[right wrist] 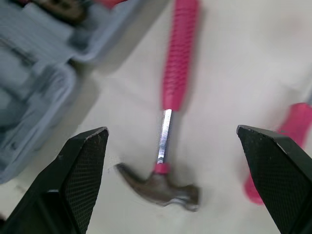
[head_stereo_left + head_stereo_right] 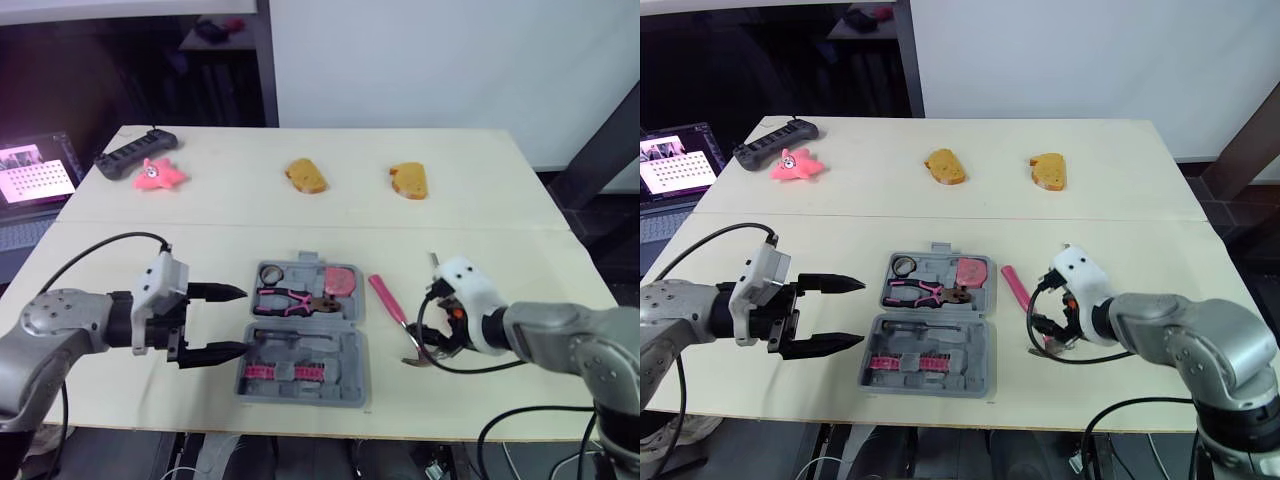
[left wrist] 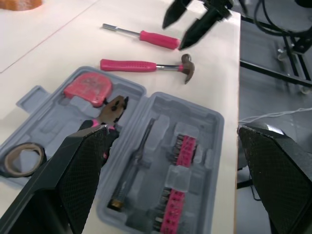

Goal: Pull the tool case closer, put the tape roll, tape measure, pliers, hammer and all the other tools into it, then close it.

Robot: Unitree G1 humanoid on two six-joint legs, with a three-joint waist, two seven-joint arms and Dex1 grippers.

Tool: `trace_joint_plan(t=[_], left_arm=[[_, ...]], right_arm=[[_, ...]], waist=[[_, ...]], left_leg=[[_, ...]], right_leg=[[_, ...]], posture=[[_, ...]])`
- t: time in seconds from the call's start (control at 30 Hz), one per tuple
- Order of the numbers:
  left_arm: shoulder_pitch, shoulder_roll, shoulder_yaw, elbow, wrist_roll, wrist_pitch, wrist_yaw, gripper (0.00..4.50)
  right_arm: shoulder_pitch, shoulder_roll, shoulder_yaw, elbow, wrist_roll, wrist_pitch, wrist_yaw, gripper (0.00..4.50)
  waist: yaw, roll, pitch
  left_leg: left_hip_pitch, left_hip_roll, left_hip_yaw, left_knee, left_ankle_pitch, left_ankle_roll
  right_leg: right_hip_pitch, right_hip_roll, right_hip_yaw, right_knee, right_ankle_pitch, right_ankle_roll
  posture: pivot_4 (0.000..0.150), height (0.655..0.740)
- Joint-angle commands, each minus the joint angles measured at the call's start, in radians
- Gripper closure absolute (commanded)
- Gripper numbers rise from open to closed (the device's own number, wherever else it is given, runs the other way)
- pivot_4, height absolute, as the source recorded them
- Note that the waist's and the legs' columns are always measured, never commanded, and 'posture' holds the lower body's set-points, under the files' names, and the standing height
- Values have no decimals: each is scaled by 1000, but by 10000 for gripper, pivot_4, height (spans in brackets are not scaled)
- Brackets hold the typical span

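The grey tool case (image 2: 350, 350) lies open near the table's front edge. Its far half holds the tape roll (image 2: 270, 272), the pink tape measure (image 2: 343, 280) and the pink-handled pliers (image 2: 293, 300). The near half holds a row of pink bits (image 2: 285, 372). To the right of the case lies the pink-handled hammer (image 2: 385, 296), head towards me. My right gripper (image 2: 437, 345) hovers open over the hammer head (image 1: 161, 187). A pink screwdriver (image 3: 156, 38) lies just beyond the hammer. My left gripper (image 2: 246, 320) is open at the case's left side, holding nothing.
Two yellow bread-like pieces (image 2: 306, 176) (image 2: 408, 180) lie at the far middle of the table. A pink toy (image 2: 158, 175) and a black controller (image 2: 135, 153) sit at the far left. A laptop (image 2: 35, 175) stands off the left edge.
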Motion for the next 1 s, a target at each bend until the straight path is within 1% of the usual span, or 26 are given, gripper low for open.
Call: trace_joint_plan(t=[0.03, 0.1, 0.17, 0.2, 0.3, 0.43, 0.53, 0.57, 0.6, 0.77, 0.87, 1.0], left_arm=[[-16, -7, 1, -2, -11, -16, -14, 0], [-17, -8, 4, 1, -10, -15, -14, 0], [-14, -9, 10, 2, -16, -10, -11, 0], [-12, -8, 12, 1, -17, -9, -12, 0], [-8, 1, 22, 2, -23, -6, -21, 0], [-2, 15, 33, 13, -9, -19, -37, 0], [12, 18, 42, 21, 11, -45, -46, 0], [17, 19, 44, 22, 16, -53, -49, 0], [24, 19, 47, 25, 23, -64, -53, 0], [57, 25, 58, 39, 29, -79, -74, 0], [73, 20, 61, 49, 38, -97, -75, 0], [100, 17, 72, 77, 57, -132, -84, 0]], right_arm=[[71, -44, 111, -24, -156, -177, -27, 387], [109, 5, 145, 8, -199, -236, -41, 387], [141, 95, 151, 56, -233, -282, -75, 387], [151, 117, 160, 71, -255, -302, -81, 387], [179, 164, 174, 98, -297, -340, -81, 387], [225, 186, 172, 136, -342, -388, -67, 387], [257, 214, 165, 134, -344, -389, -57, 8408], [265, 219, 166, 131, -348, -389, -53, 12742], [271, 226, 163, 130, -350, -389, -50, 18434], [267, 232, 164, 141, -372, -408, -29, 44050], [233, 232, 135, 139, -372, -403, -11, 44661], [158, 166, 89, 125, -353, -371, 60, 44661]], waist=[[0, 0, 0], [0, -1, -1], [-4, -2, -1], [-5, -1, -1], [-3, -1, -1], [0, -1, -1], [-1, -1, -1], [-1, -1, -1], [-1, -1, -1], [-4, -3, -2], [-4, -4, -3], [-4, -3, -2]], left_leg=[[0, 0, 0, 0, 0, 0], [0, 0, 0, 1, 0, 0], [0, 0, 0, 0, 0, 0], [1, 0, 0, 0, 0, 0], [0, 1, 0, 0, 0, 0], [0, 0, 0, 0, 0, 0], [1, 0, 0, 0, 0, 0], [1, 0, 0, 0, 0, 0], [1, 0, 0, 0, 0, 0], [2, 0, 0, 0, 0, 0], [2, 1, 0, 0, 0, 0], [2, 1, 0, 0, 0, 0]], right_leg=[[0, 0, 0, 0, 0, 0], [0, 0, 0, 0, 0, 0], [0, 0, 0, 0, 0, 0], [0, 1, 0, 0, 0, 0], [0, 1, 0, 0, 0, 0], [0, 1, 0, 0, 0, 0], [0, 1, 0, 0, 0, 0], [0, 1, 0, 0, 0, 0], [0, 1, 0, 0, 0, 0], [1, 1, 0, 0, 0, 0], [2, 1, 0, 0, 0, 0], [2, 1, 1, 0, 0, -1]], posture=[[1500, 7400], [1500, 7400], [1500, 7400], [1500, 7400], [1500, 7400], [1500, 7400], [1500, 7400], [1500, 7400], [1500, 7400], [1500, 7400], [1500, 7400], [1500, 7400]])
